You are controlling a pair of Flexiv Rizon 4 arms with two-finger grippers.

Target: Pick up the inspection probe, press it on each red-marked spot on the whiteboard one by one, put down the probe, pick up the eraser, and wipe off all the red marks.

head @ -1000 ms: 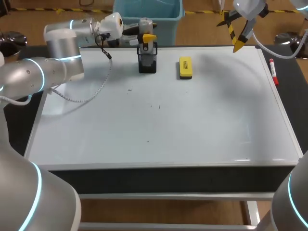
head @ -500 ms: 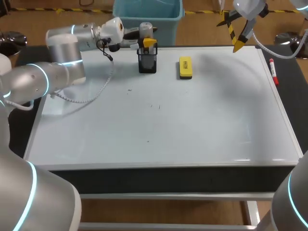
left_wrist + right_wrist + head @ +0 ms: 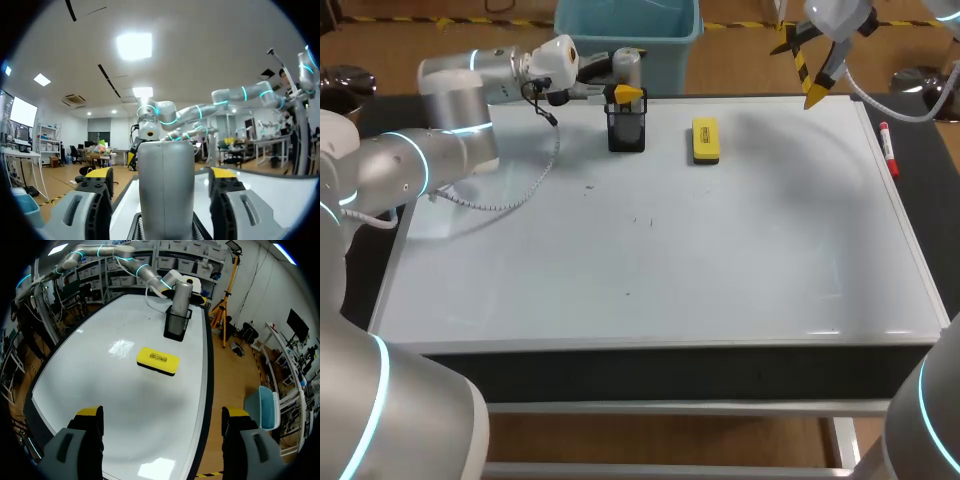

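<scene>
Now L fingers (image 3: 92, 200) flank probe (image 3: 166, 190).

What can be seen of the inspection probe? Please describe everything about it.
The inspection probe is a smooth grey cylinder, metal by its look, with a rounded top edge. It stands upright in a black mesh holder near the whiteboard's far edge, its lower part hidden inside. The left tool straddles it, fingers open, with a gap on each side.

A white whiteboard (image 3: 720, 260) covers most of the dark table (image 3: 923, 190). Near the board's far edge stands a black mesh holder (image 3: 626, 131), and a yellow eraser (image 3: 705, 139) lies flat near it. A red marker (image 3: 887, 148) lies along the board's right edge.
</scene>
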